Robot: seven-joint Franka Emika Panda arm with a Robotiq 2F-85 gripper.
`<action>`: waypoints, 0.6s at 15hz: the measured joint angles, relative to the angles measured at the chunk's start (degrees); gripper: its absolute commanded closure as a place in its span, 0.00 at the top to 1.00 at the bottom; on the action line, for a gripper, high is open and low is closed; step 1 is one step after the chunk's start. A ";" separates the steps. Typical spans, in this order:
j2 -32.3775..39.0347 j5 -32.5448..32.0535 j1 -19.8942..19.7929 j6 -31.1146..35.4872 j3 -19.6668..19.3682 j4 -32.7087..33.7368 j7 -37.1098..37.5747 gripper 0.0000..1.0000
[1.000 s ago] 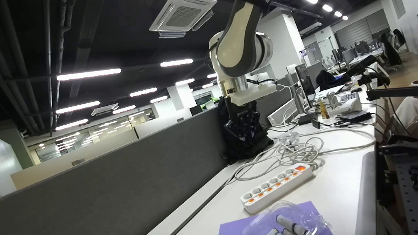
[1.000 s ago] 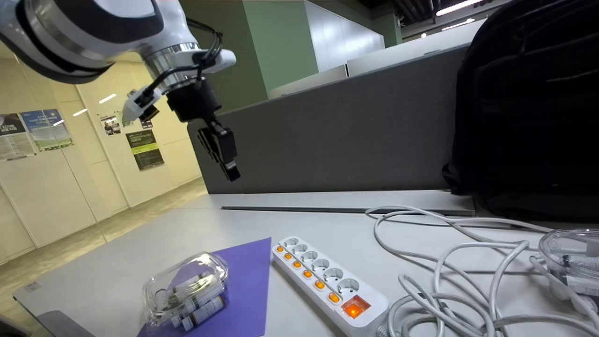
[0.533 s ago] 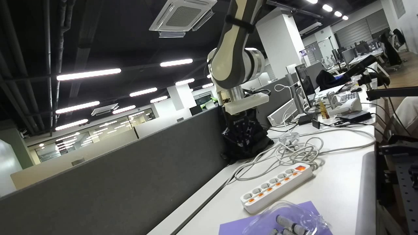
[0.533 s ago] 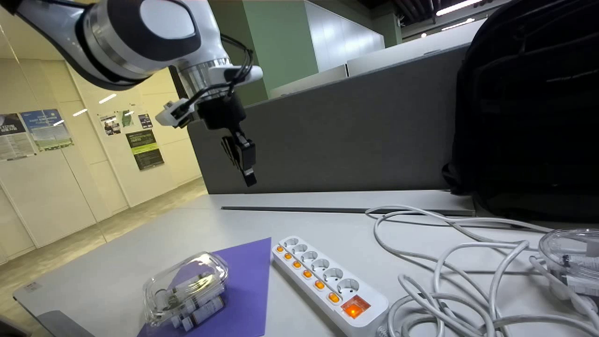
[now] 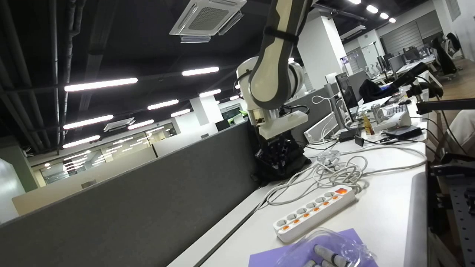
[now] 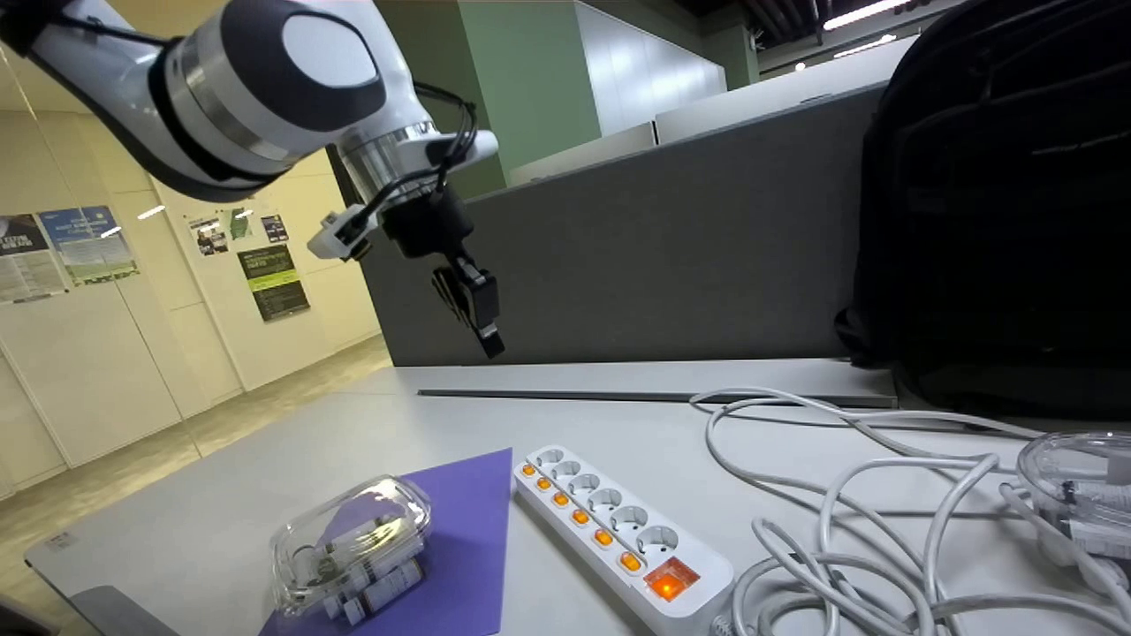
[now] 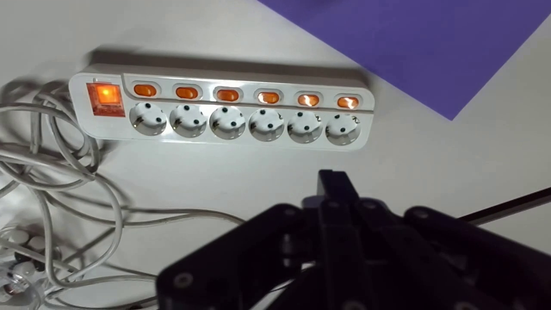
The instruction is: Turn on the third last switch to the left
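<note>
Power strip [image 7: 221, 107], one, awaiting a press

Location: we found it on the desk [image 6: 353, 442], between the edge along the partition [image 6: 663, 283] and the long edge opposite. Jaws: closed together, empty, above the desk; wrist view showed them on the strip's partition-edge side. Candidates, same view: third-from-left switch [image 7: 227, 95], third-from-right switch [image 7: 268, 97]; the wording left us unsure which. Handling: we judged it best to cross toward the opposite edge, centre over the chosen switch, and press straight down, clear of its neighbours.
</note>
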 measured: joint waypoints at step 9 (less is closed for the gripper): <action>9.61 -7.81 3.01 5.69 -6.51 -0.35 9.40 0.00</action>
